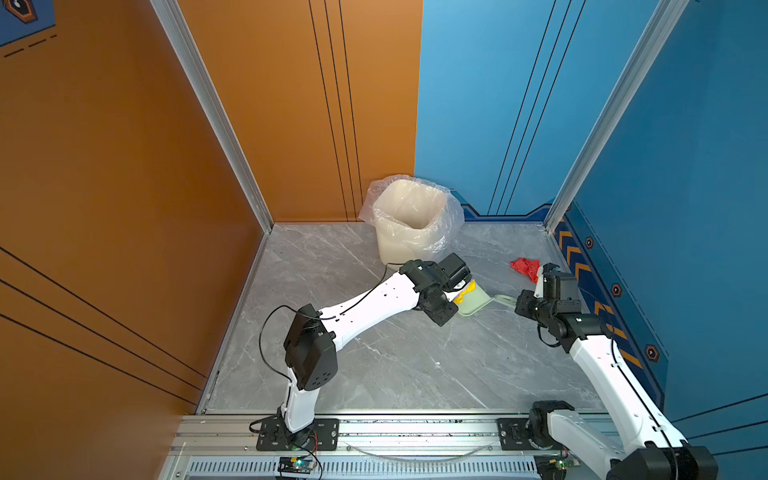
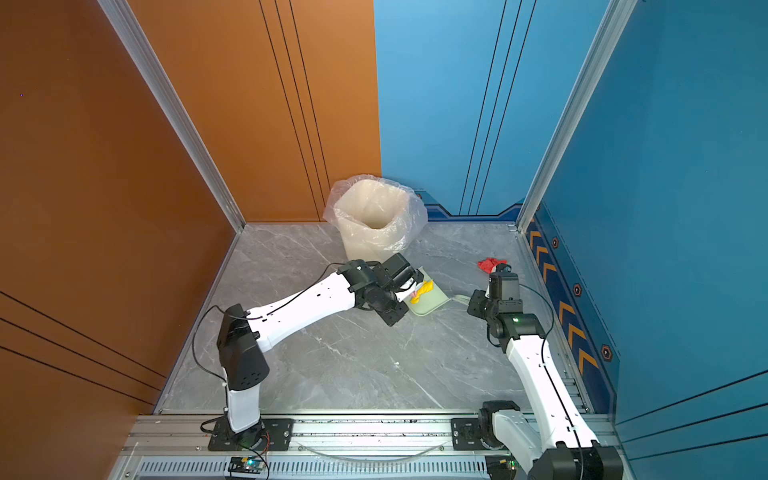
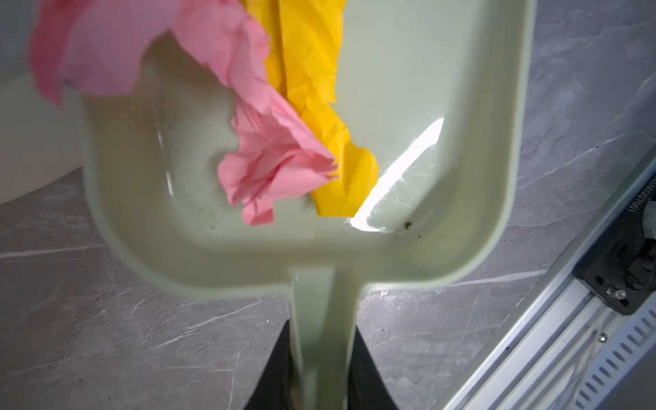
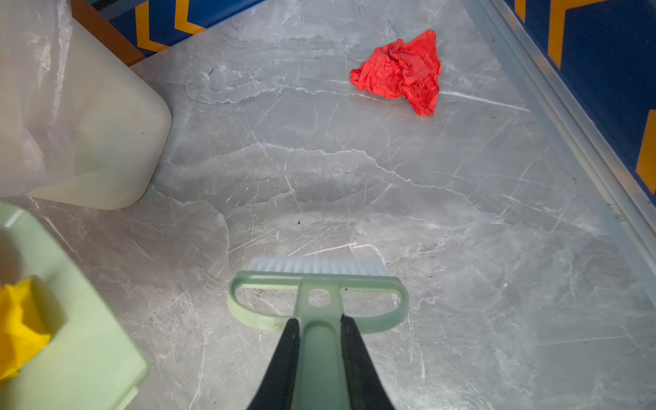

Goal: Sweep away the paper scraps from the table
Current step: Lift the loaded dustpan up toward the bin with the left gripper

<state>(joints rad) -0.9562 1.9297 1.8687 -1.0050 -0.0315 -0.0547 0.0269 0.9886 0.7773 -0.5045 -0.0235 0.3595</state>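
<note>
Far right on the table (image 1: pixel 395 365), a red scrap (image 4: pixel 399 72) lies unswept. A pink scrap (image 3: pixel 277 167) and a yellow scrap (image 3: pixel 312 71) sit in the dustpan (image 3: pixel 479 177), mid-table, its handle clamped by the left gripper (image 3: pixel 321 330). The right gripper (image 4: pixel 319 319) clamps the brush (image 4: pixel 317 280). Probably nearly done.

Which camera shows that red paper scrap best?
The right wrist view: the red scrap lies whole and large on the table. In both top views it is small and far from the camera. The left wrist view misses it.
</note>
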